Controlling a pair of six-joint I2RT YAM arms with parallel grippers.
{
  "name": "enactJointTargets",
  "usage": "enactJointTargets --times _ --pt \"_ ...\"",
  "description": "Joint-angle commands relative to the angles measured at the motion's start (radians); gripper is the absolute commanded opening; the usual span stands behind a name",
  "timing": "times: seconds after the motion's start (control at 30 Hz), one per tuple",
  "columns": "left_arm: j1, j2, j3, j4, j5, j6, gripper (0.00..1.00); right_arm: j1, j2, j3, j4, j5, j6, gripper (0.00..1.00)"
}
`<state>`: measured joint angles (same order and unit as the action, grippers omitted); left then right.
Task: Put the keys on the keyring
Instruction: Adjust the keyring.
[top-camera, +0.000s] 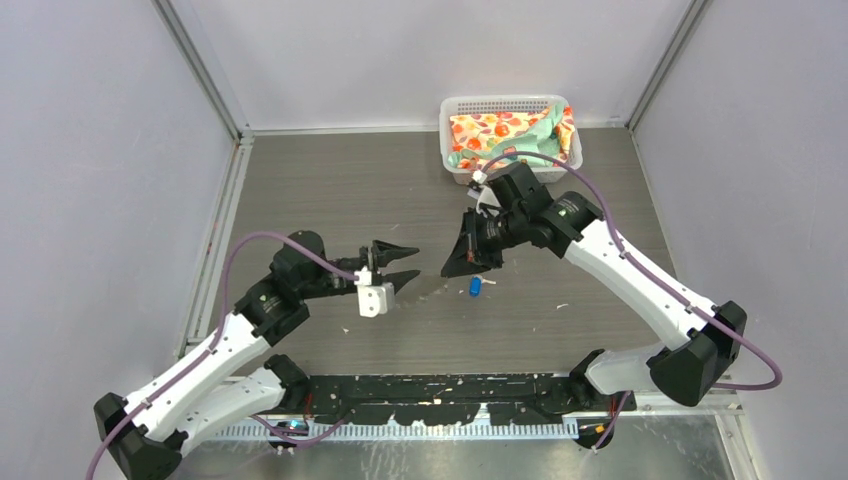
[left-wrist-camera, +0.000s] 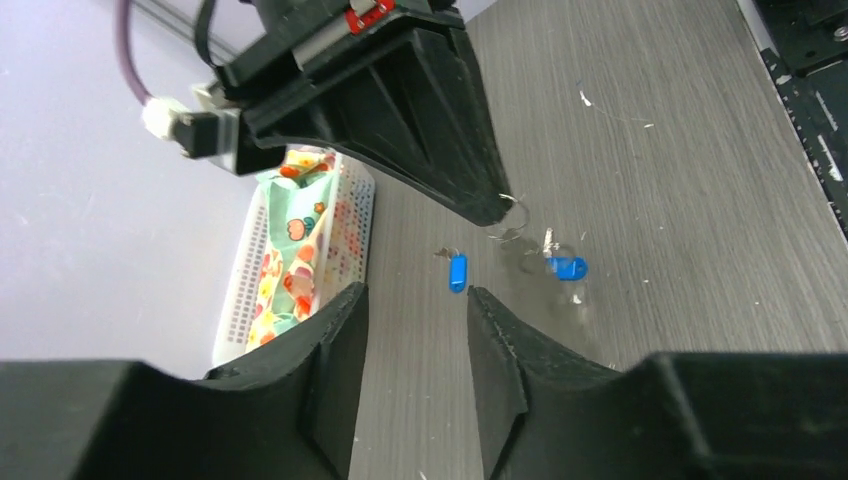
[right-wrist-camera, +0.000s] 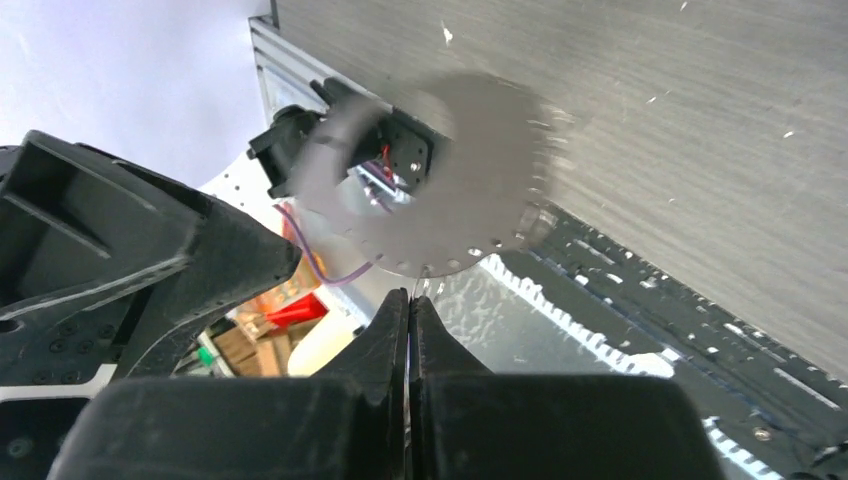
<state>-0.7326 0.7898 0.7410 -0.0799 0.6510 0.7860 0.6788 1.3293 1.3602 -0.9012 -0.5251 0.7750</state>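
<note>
Two blue-headed keys lie on the grey table; the left wrist view shows one just ahead of my fingers and the other to its right. The top view shows only one key. My right gripper is shut on the edge of the keyring, a blurred silvery loop with a toothed edge, held above the table. In the left wrist view the right gripper's tip hangs over the keys with thin wire at it. My left gripper is open and empty, well above the table, facing the right gripper from the left.
A white plastic basket with a flowered cloth stands at the back right, close behind the right arm; it also shows in the left wrist view. Grey walls close three sides. Small white specks lie on the table.
</note>
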Motion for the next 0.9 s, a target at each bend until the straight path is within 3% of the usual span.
enactJointTargets --times 0.0,0.2,0.4,0.5,0.7,0.87 --pt "0.004 -0.036 0.007 0.042 0.005 0.054 0.45 -0.006 -0.015 -0.034 0.126 -0.152 0.114 0.01" --pt "0.004 -0.065 0.024 0.015 0.036 0.023 0.47 -0.016 -0.007 -0.076 0.179 -0.192 0.237 0.01" --pt "0.001 -0.058 0.075 -0.036 0.085 -0.247 0.38 -0.022 0.003 -0.068 0.163 -0.169 0.319 0.01" --pt "-0.004 -0.06 0.065 -0.094 0.082 -0.298 0.34 -0.026 0.004 -0.056 0.166 -0.144 0.359 0.01" --pt "-0.028 -0.095 0.005 -0.104 0.016 -0.286 0.37 -0.036 0.005 -0.058 0.203 -0.078 0.471 0.01" --pt "-0.044 -0.057 0.024 -0.067 -0.02 -0.134 0.41 -0.035 0.007 -0.087 0.236 -0.026 0.554 0.01"
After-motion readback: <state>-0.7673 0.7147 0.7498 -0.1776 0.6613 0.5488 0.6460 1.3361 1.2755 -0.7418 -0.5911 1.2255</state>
